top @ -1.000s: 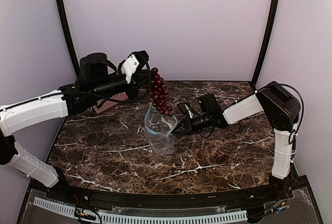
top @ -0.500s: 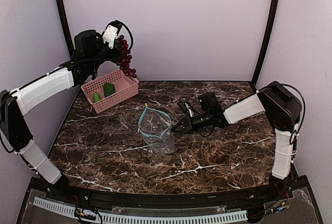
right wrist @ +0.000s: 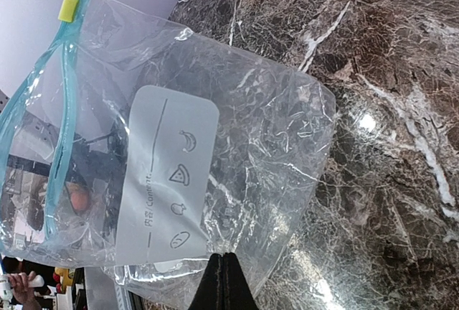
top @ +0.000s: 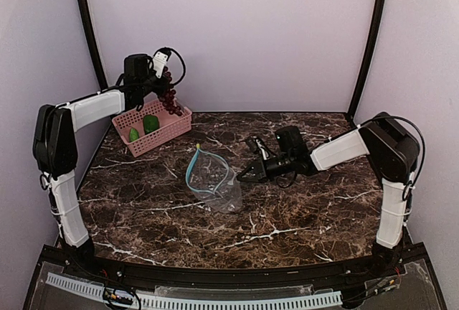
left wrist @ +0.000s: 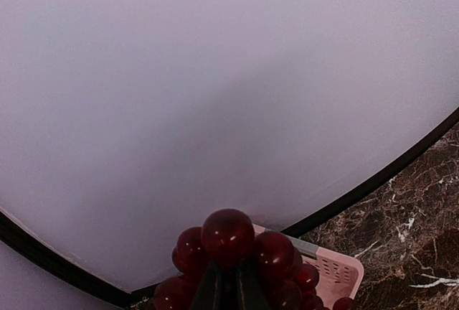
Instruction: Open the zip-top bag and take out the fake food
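Left arm [top: 86,109]: stands up the left edge of the top view, folds at a dark elbow, and its white forearm runs rightward to the upper left of the frame. Wrist raised. Left gripper [top: 165,82] points right, nearly level, fingers [left wrist: 215,290] pressed together at the bottom centre of the wrist view, clamped on the grapes [top: 170,99].

Right arm [top: 337,151]: rises along the right edge, bends at a dark elbow at mid-right, forearm sloping leftward and down to frame centre. Right gripper [top: 245,174] low and near level, fingertips [right wrist: 228,285] closed, pinching an edge of the zip-top bag [top: 216,186].
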Controlling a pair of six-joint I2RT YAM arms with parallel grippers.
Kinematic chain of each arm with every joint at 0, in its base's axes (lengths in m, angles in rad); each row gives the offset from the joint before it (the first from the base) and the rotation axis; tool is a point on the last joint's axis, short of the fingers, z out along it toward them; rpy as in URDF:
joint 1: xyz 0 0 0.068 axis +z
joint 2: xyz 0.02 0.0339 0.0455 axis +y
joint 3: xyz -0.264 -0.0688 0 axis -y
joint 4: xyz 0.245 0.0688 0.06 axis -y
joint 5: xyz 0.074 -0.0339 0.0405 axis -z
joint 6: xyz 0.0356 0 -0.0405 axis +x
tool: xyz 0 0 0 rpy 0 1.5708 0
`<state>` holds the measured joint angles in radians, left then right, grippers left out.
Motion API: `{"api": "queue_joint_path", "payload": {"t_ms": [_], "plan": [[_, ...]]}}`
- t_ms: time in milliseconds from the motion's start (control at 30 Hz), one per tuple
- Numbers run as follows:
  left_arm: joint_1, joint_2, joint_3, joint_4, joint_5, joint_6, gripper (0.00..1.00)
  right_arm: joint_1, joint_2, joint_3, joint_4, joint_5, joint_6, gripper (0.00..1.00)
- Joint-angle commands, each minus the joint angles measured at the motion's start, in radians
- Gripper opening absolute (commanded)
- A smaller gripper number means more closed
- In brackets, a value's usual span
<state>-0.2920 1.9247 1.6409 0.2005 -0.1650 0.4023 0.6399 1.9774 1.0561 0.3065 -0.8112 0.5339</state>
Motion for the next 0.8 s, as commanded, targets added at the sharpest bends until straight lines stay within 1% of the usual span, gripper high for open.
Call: {"api": "queue_joint_path", "payload": {"t_ms": [0,167,267,367,567,633,700,733,767], "plan": [[0.011,0.046,0.066,0.017,0.020,0.025,0.01,-0.009,-0.032,-0.003,0.011,0.002,-0.014,0.00],[0.031,0.117,0.071,0.024,0.048,-0.004,0.01,-0.009,-0.038,0.000,0.001,0.006,-0.018,0.00],[0.064,0.154,0.071,0.033,0.110,-0.076,0.01,-0.011,-0.041,0.001,-0.006,0.007,-0.019,0.00],[0.086,0.190,0.079,0.039,0.139,-0.113,0.02,-0.011,-0.047,0.003,-0.011,0.009,-0.020,0.00],[0.112,0.288,0.164,-0.013,0.160,-0.142,0.04,-0.011,-0.054,0.005,-0.020,0.012,-0.023,0.00],[0.119,0.318,0.186,-0.027,0.162,-0.146,0.07,-0.011,-0.056,0.007,-0.024,0.015,-0.026,0.00],[0.123,0.334,0.207,-0.046,0.162,-0.153,0.13,-0.011,-0.058,0.005,-0.027,0.020,-0.027,0.00],[0.123,0.337,0.212,-0.054,0.176,-0.155,0.19,-0.012,-0.060,0.004,-0.027,0.021,-0.029,0.00],[0.123,0.340,0.220,-0.057,0.187,-0.158,0.22,-0.013,-0.059,0.003,-0.027,0.021,-0.029,0.00]]}}
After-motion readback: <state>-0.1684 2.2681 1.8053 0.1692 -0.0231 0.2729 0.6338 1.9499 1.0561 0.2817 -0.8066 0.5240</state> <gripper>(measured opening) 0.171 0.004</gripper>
